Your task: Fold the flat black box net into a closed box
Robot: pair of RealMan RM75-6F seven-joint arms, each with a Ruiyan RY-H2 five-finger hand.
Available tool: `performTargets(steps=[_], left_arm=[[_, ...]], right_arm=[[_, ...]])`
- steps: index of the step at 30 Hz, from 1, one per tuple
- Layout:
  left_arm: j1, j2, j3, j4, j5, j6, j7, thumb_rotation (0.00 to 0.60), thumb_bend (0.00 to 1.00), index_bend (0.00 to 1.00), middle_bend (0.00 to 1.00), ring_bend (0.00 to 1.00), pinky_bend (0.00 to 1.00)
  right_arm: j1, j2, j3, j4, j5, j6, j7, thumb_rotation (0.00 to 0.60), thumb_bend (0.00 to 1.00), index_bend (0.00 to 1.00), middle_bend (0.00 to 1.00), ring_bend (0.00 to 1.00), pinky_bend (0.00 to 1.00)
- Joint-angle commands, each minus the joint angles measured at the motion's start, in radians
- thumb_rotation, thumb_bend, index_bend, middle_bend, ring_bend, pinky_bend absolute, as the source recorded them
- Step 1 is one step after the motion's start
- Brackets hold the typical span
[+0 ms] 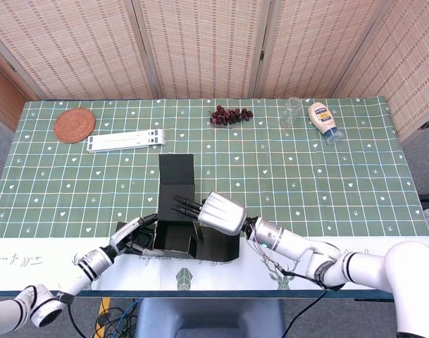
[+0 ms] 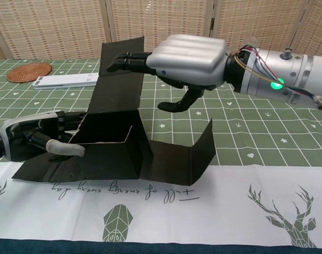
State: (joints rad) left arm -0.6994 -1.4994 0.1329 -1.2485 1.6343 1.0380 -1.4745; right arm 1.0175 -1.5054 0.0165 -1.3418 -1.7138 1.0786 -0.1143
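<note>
Black card makes up the one box net (image 2: 116, 153) we have in front of us, half raised at the near edge of the desk (image 1: 327, 176), its base on the white border of the green checked cloth. We brace it from the left: our left hand (image 2: 31, 144) lies low against the left wall, fingers curled round that panel, apparently so the base does not slide while the back is worked. Our right hand (image 2: 184, 55) grasps nothing; its fingers (image 2: 130, 61) are stretched out over the tall back flap, clear of it, we judge, before tipping it over as a lid. The right-hand flap stands bent up, untouched.

Along the far side, well apart from the work, we count one woven coaster (image 1: 75, 124), one white folding stand (image 1: 126, 141), one bunch of dark grapes (image 1: 230, 115), one clear glass (image 1: 291, 111) and one squeeze bottle (image 1: 323, 121).
</note>
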Motion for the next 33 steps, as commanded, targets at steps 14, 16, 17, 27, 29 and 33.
performTargets(steps=[14,16,17,27,29,33], left_arm=[[0.001,0.132,0.001,0.002,0.011,0.044,-0.158,0.600,0.14,0.24,0.24,0.68,0.84],[0.000,0.148,-0.005,0.000,0.006,0.047,-0.183,0.600,0.14,0.24,0.24,0.68,0.84],[-0.001,0.159,-0.008,-0.002,0.004,0.048,-0.202,0.600,0.14,0.24,0.24,0.68,0.84],[-0.022,0.236,-0.015,-0.029,0.020,0.052,-0.332,0.600,0.14,0.24,0.24,0.68,0.84],[-0.025,0.246,-0.013,-0.036,0.028,0.055,-0.346,0.600,0.14,0.24,0.24,0.68,0.84],[-0.033,0.263,-0.009,-0.050,0.045,0.063,-0.384,0.600,0.14,0.24,0.24,0.68,0.84]], right_arm=[[-0.176,0.089,-0.013,-0.021,-0.038,0.254,0.223,0.600,0.41,0.00,0.08,0.74,1.00],[-0.189,0.087,-0.020,-0.015,-0.043,0.261,0.229,0.600,0.41,0.00,0.08,0.74,1.00],[-0.198,0.085,-0.025,-0.011,-0.045,0.264,0.232,0.600,0.41,0.00,0.08,0.74,1.00],[-0.240,-0.025,-0.013,0.080,-0.056,0.295,0.199,0.600,0.11,0.00,0.05,0.73,1.00],[-0.241,-0.059,-0.002,0.110,-0.060,0.306,0.179,0.600,0.08,0.00,0.03,0.72,1.00],[-0.240,-0.153,0.026,0.187,-0.074,0.345,0.157,0.600,0.05,0.00,0.00,0.70,1.00]])
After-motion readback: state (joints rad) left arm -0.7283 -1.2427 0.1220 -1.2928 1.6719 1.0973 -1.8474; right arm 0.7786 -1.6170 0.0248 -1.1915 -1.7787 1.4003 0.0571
